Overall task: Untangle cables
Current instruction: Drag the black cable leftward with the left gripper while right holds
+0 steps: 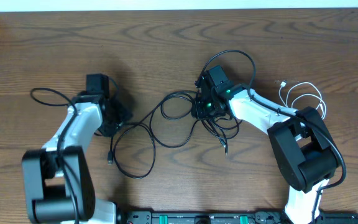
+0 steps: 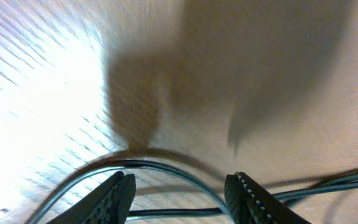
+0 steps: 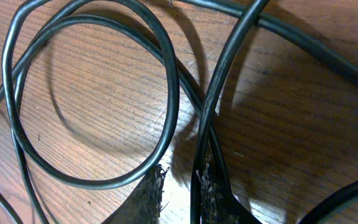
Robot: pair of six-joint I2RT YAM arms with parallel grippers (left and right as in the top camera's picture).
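**Fig.** Black cables (image 1: 216, 129) sprawl across the worktop (image 1: 42, 50) between the arms, densest beneath the right tool (image 1: 205, 107), which is the nearer one. Its jaws stand narrowly parted. One strand (image 3: 219, 87) runs from 1 to 7 o'clock against a finger and is not visibly pinched. The left tool (image 2: 182, 193), half open, straddles a strand arching from 9 to 3 o'clock. The white cable (image 1: 303, 93) lies apart, at 3 o'clock.

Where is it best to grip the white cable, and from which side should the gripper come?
Probably take the white cable by the single strand behind its small plug end, from straight above, jaws across it: it lies flat, and that end sticks out clear of the loops.
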